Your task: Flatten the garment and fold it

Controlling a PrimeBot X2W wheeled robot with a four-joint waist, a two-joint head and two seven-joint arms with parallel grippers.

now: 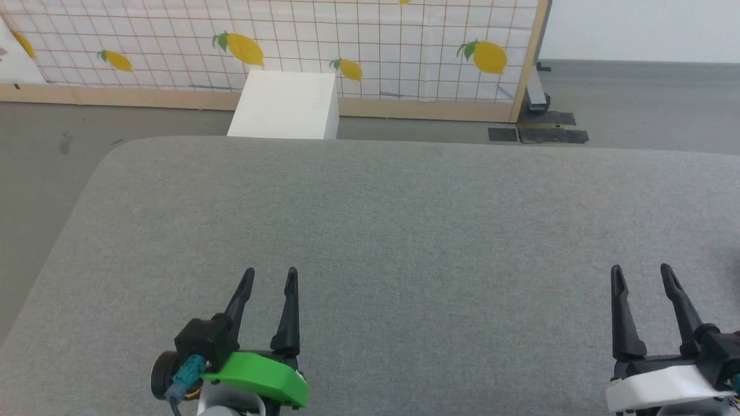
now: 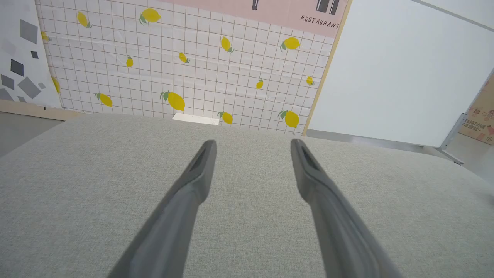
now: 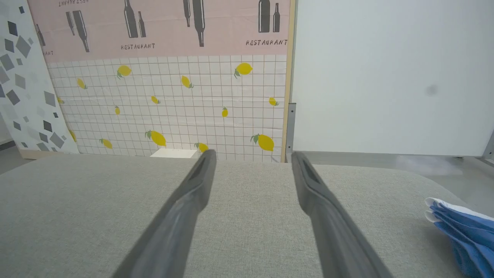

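1. Head view, left side: the left gripper (image 1: 270, 271), with its green plastic housing, hovers well above the wide grey fabric-covered surface (image 1: 370, 219). Its two dark fingers are parted by a moderate gap with nothing between them.
2. Centre, beyond the surface's far edge: a plain white box (image 1: 286, 104) stands on the floor against a grid-patterned wall panel printed with yellow lemons (image 1: 370, 40).
3. Right side: the right gripper (image 1: 641, 268), with its white housing, sits over the same grey surface. Its fingers are spread about as far as the left gripper's and are likewise empty.
4. Right wrist view, lower right corner: the bright blue thin-fabric garment with white edging (image 3: 465, 231) lies bunched in layered folds on the grey surface, near its right end. It is off to the right of the right gripper's fingers and clear of them; part of it runs out of the picture.
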